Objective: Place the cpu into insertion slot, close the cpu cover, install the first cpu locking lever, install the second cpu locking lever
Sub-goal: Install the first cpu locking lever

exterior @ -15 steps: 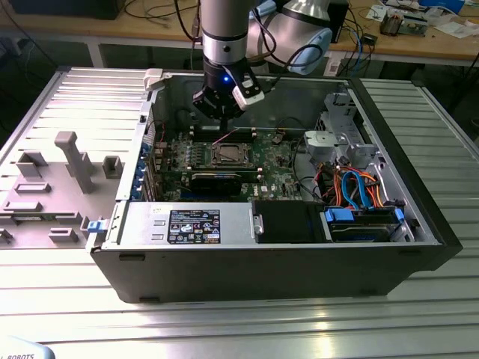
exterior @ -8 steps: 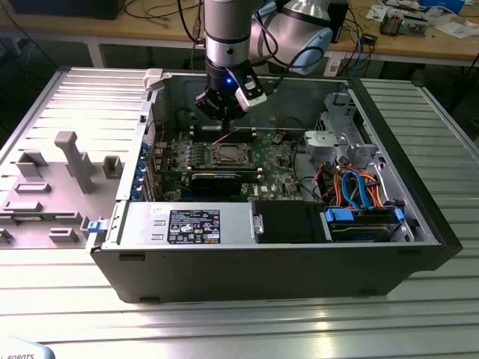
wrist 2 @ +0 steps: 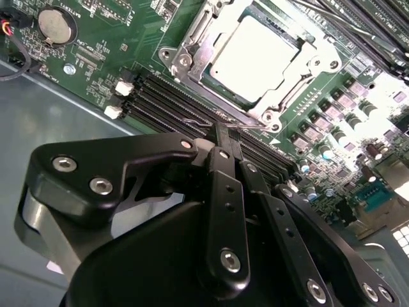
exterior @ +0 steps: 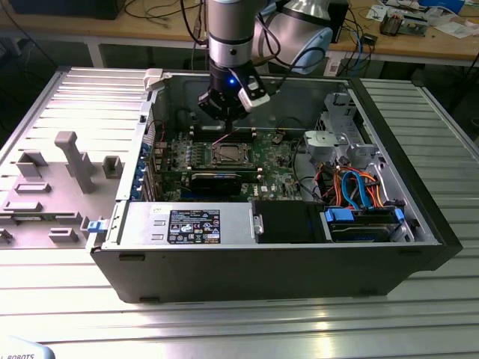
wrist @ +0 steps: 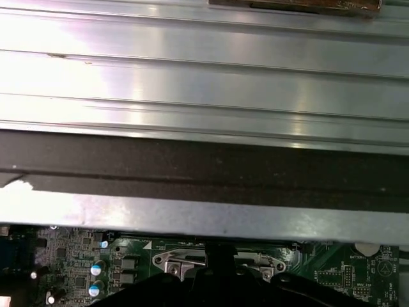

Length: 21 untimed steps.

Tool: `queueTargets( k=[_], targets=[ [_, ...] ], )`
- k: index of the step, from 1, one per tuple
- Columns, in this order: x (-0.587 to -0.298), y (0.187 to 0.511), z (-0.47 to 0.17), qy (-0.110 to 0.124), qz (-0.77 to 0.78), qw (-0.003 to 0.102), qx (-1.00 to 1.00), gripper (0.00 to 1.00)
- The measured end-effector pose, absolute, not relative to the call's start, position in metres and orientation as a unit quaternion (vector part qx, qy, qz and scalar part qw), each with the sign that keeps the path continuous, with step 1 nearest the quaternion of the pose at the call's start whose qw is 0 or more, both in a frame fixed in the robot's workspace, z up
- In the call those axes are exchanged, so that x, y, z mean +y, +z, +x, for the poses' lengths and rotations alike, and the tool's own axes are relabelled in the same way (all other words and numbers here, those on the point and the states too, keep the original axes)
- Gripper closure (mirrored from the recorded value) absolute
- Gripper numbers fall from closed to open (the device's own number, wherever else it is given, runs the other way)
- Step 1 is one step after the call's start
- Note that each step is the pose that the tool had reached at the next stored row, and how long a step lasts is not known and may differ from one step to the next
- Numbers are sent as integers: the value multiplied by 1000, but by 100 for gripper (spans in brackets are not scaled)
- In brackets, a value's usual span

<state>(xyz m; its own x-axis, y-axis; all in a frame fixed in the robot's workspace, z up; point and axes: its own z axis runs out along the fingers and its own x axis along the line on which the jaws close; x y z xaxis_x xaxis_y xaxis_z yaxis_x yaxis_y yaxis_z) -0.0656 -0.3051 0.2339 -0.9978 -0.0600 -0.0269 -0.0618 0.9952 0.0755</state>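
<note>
CPU point(wrist 2: 254, 56): a flat square chip with a plain pale metal top, seen upper centre in the second wrist view, seated in the insertion slot. In the exterior view it is found at centre frame, on the motherboard point(exterior: 247, 161).

CPU cover point(wrist 2: 192, 48): a thin silvery frame plate, judged to be lowered around the chip, the chip's top showing through its square window. Placement and cover closing are judged done.

Locking levers: thin metal rods are seen along the socket edges, one of them point(wrist 2: 220, 114) running just below the socket in the second wrist view. Whether either is latched cannot be told.

Gripper point(wrist 2: 225, 128): black linkage fingers occupying the lower half of the second wrist view, their tips brought together with nothing seen held between them. The tips are poised near the socket's lower edge, beside the memory slots point(wrist 2: 172, 102); contact with a lever cannot be confirmed. In the exterior view the gripper point(exterior: 224, 112) hangs above the board, just behind the socket.

Handling note: a lever is judged best pushed with the closed tips set squarely against the rod, pressed down and swung sideways under its hook, with neighbouring slots and capacitors avoided.

Surroundings: open computer case point(exterior: 419, 217), drive cage with blue and orange cables point(exterior: 359, 187), a coin cell battery point(wrist 2: 56, 22), ribbed metal table point(exterior: 224, 329), grey fixture tray point(exterior: 52, 187) at the exterior view's left.
</note>
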Motion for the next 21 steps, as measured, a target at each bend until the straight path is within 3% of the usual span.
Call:
queueTargets(
  k=[21],
  targets=[
    [-305,218,-49,39,-29,12,999,89]
  ],
)
